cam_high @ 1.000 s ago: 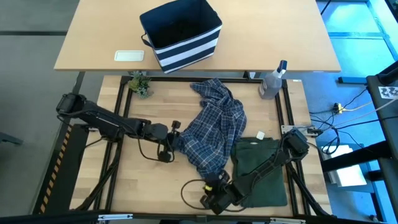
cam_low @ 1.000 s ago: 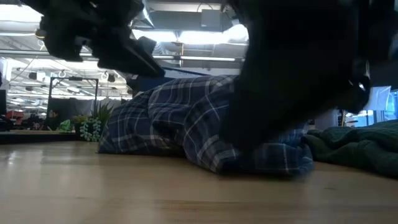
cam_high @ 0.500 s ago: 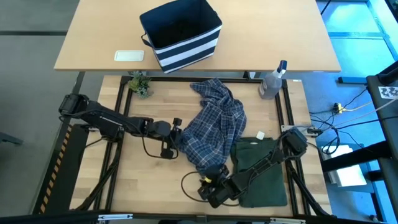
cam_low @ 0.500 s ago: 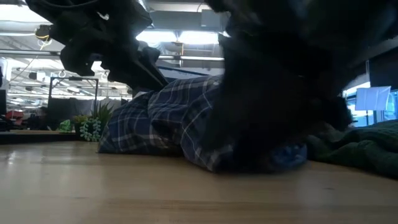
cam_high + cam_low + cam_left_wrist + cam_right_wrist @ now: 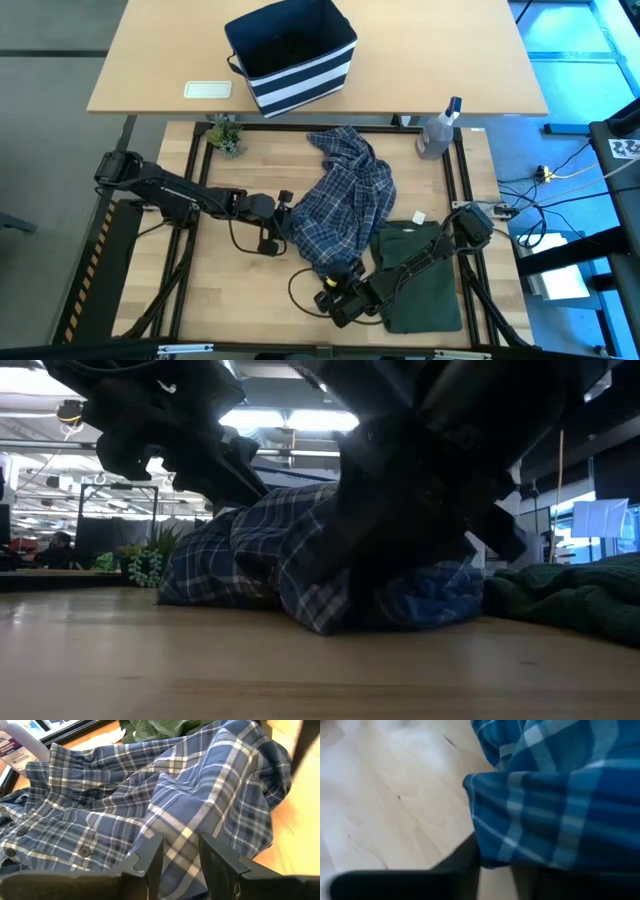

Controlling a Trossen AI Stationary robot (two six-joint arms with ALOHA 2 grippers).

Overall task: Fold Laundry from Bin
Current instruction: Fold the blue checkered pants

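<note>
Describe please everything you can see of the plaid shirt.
The plaid shirt is soft blue-and-white checked cloth with dark buttons and a collar. It lies crumpled and unfolded on the table, beside the green garment. The left gripper hovers over it, part open; the right gripper pinches its near corner, jaws closed on the fabric.
</note>
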